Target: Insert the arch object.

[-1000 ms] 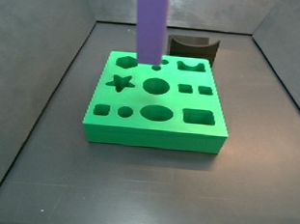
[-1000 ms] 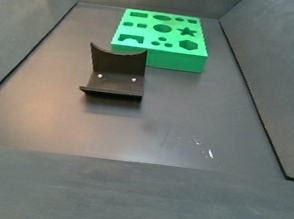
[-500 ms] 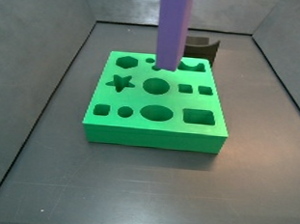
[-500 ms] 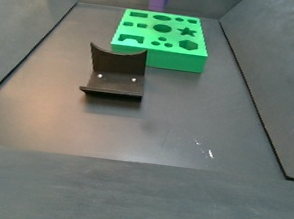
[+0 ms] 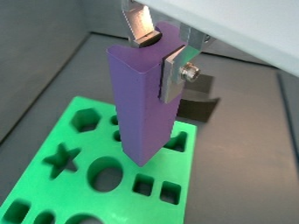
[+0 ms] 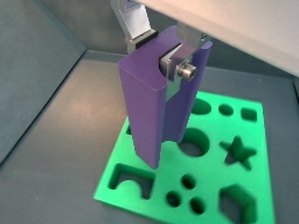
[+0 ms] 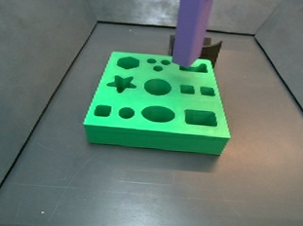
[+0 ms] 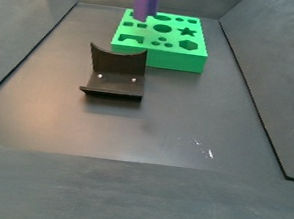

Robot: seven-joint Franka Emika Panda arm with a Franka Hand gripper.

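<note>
With the gripper [image 5: 160, 52] clamped on the upright purple arch object [image 5: 140, 96], hanging over the green board [image 5: 70, 149] toward the bench's far edge, I would square it with the arch-shaped hole [image 6: 128, 182] before lowering it straight.

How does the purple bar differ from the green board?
The purple bar is tall and upright; the green board lies flat and wide. The bar hangs in the gripper, shut on it above the board; the board rests on the floor. One of the bar's faces is grooved; the board has shaped holes. Both are single-coloured.
</note>
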